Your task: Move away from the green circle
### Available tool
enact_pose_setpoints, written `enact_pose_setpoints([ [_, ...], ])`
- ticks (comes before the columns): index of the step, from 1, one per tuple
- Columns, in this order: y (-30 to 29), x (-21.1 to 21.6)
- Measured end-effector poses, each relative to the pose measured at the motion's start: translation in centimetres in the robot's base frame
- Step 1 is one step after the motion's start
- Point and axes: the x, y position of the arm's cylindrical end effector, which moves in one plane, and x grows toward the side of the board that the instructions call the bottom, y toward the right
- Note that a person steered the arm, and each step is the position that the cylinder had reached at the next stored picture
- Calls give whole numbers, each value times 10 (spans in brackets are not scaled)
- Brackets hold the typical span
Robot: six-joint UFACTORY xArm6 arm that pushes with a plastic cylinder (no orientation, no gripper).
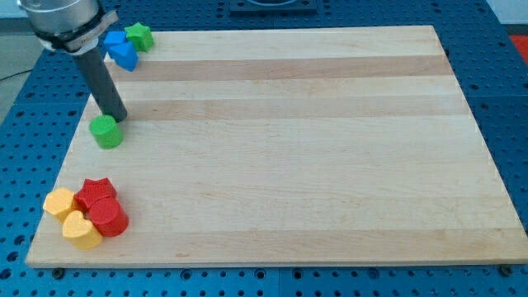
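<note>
The green circle (106, 131) lies near the left edge of the wooden board (280, 148). My tip (118, 116) stands just above and to the right of it, touching or almost touching its upper right edge. The dark rod rises from there toward the view's top left.
Two blue blocks (121, 49) and a green star-like block (139, 36) sit together at the board's top left corner. At the bottom left, a red star (96, 193), a red round block (108, 218), a yellow block (60, 202) and a yellow heart (81, 230) cluster together.
</note>
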Motion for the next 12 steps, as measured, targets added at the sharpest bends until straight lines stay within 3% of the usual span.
enact_pose_setpoints([
  [4,0,94],
  [5,0,91],
  [7,62,20],
  [8,41,21],
  [9,-30,2],
  [10,-61,-29],
  [12,-62,-32],
])
